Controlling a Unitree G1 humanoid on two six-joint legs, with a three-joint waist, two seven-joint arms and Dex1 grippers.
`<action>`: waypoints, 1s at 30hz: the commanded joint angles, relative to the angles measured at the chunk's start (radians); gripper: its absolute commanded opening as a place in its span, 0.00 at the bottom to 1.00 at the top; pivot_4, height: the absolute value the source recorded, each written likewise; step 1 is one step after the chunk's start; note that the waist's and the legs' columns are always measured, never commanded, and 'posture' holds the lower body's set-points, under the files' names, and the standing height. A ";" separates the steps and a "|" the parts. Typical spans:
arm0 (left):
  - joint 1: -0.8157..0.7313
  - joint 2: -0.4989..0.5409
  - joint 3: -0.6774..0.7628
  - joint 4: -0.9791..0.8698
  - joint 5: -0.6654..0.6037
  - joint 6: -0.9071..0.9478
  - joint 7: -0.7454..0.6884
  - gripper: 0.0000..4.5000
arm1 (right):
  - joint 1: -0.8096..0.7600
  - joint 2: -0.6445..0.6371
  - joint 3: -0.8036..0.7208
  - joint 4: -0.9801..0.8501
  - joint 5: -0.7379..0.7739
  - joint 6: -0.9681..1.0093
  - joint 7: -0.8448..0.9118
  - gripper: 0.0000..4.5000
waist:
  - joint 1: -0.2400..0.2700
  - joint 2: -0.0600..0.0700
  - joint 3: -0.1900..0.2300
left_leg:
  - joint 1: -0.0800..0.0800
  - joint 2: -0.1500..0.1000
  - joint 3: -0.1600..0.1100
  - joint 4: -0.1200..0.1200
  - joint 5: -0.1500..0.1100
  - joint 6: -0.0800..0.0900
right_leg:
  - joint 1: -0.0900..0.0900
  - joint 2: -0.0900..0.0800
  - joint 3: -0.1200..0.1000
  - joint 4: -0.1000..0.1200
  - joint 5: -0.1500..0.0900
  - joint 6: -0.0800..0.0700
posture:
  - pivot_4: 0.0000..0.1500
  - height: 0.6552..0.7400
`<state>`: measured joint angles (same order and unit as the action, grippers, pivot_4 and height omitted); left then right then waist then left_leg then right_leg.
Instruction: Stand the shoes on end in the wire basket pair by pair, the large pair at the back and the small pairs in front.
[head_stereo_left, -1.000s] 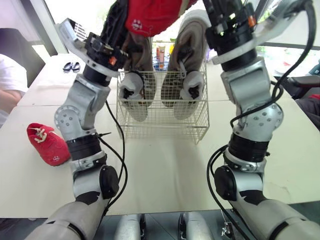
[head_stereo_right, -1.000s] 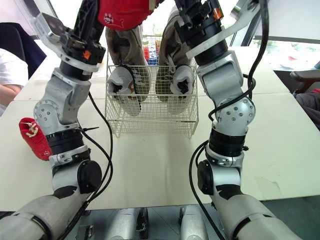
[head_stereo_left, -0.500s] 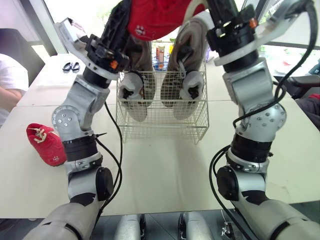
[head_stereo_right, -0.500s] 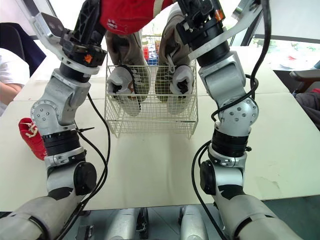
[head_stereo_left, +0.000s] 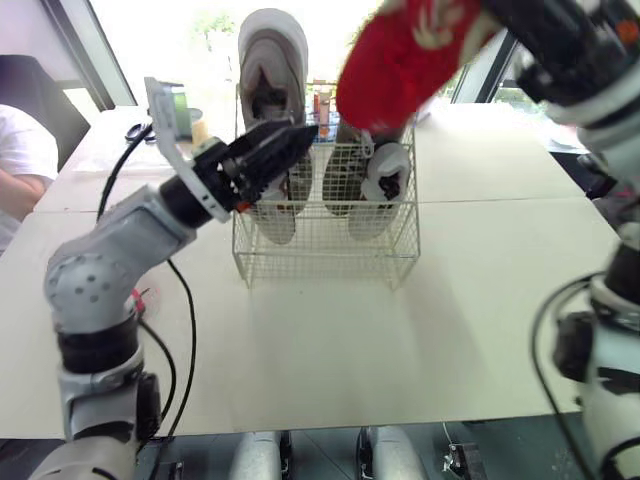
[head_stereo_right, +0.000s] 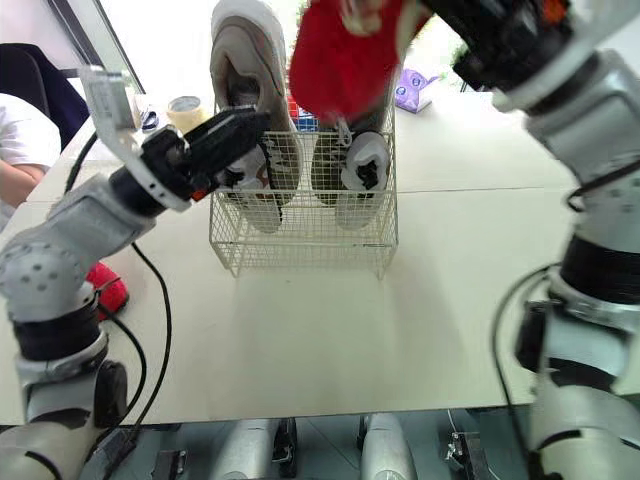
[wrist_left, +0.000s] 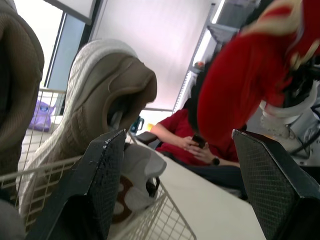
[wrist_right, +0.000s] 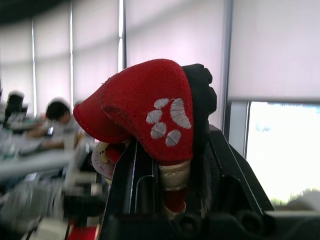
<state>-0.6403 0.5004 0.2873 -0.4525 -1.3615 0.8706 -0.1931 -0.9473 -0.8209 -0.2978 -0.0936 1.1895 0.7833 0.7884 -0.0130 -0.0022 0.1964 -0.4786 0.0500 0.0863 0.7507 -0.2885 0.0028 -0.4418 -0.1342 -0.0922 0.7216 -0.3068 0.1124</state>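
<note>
The pale table (head_stereo_left: 330, 330) carried the white wire basket (head_stereo_left: 325, 250) near its middle. In the back of the basket the large pair stood on end side by side, long axes upright. These were tan-grey knit shoes with white soles, the left large shoe (head_stereo_left: 272, 60) rising well above the rim and the right large shoe (head_stereo_left: 385, 180) partly hidden. Above the basket hung a small red shoe (head_stereo_left: 400, 60), soft and fuzzy, with a cream lace and a white paw print stitched on one end. Its long axis ran on a slant, the rounded end lowest and over the right large shoe, the other end up toward the robot's right. The right gripper (wrist_right: 170, 145) had its fingers clamped on that shoe. The left gripper (head_stereo_left: 295, 140) was spread wide and held nothing, its tips at the basket's left front, beside the left large shoe. A second red shoe (head_stereo_right: 105, 288) lay on the table at the robot's left, well apart from the basket and half hidden by the left arm.
</note>
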 joint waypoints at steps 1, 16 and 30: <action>0.110 -0.016 0.011 -0.119 -0.065 -0.025 0.148 0.77 | 0.034 -0.045 0.052 0.030 -0.085 -0.011 0.178 0.18 | -0.007 0.001 0.000 | 0.001 0.000 0.001 0.000 0.000 0.000 | 0.000 0.000 0.000 0.000 0.001 -0.001 | 1.00 0.15; 0.401 0.137 -0.026 -0.257 -0.025 -0.052 0.218 0.77 | 0.112 0.028 0.243 0.078 -0.460 -0.246 0.395 0.18 | 0.025 0.000 0.000 | 0.000 0.000 0.001 0.002 0.002 -0.004 | 0.000 0.000 -0.001 0.000 0.001 -0.001 | 1.00 0.15; 0.429 0.221 -0.023 -0.217 -0.109 -0.050 0.168 0.80 | 0.265 0.088 0.236 0.113 -0.597 -0.376 0.392 0.98 | 0.024 0.000 0.000 | 0.000 0.000 0.000 0.002 0.003 -0.005 | 0.000 0.000 -0.001 -0.001 0.001 -0.001 | 1.00 0.15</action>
<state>-0.2083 0.7046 0.2483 -0.6636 -1.4485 0.8244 -0.0078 -0.6694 -0.7174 -0.0200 0.0270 0.6036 0.4294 1.1863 0.0114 -0.0023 0.1966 -0.4784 0.0500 0.0865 0.7524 -0.2859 -0.0019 -0.4415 -0.1338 -0.0931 0.7210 -0.3059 0.1111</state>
